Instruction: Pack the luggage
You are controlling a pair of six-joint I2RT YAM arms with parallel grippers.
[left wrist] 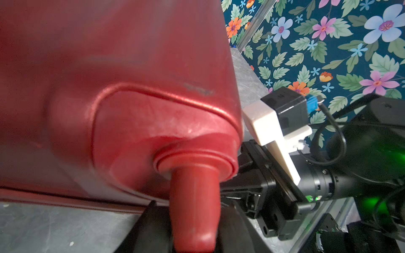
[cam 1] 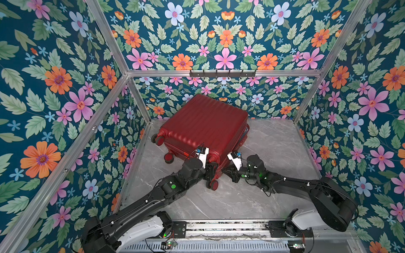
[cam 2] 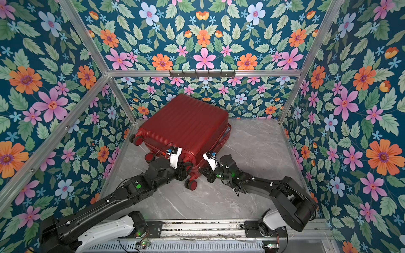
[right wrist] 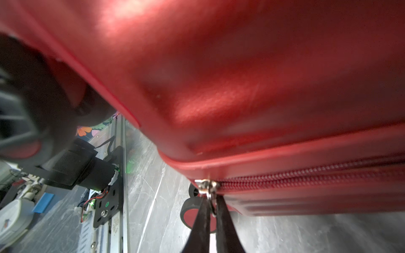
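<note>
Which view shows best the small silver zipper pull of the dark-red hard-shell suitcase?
Right wrist view: the zipper pull is close and sharp, pinched by the right gripper. Both top views hide it behind that gripper; the left wrist view misses it.

floral walls [cam 1: 65,92] close round me in a metal frame [cam 1: 105,32]. a black hook rack [cam 1: 222,74] sits on the back crossbar. below, a grey marble table [cam 1: 274,149].

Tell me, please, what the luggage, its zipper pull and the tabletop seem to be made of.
The luggage: likely hard plastic, satin sheen, moulded ribs. The zipper pull: metal, by its silvery shine. The tabletop: grey veined, marble-look; stone or laminate, unclear.
</note>
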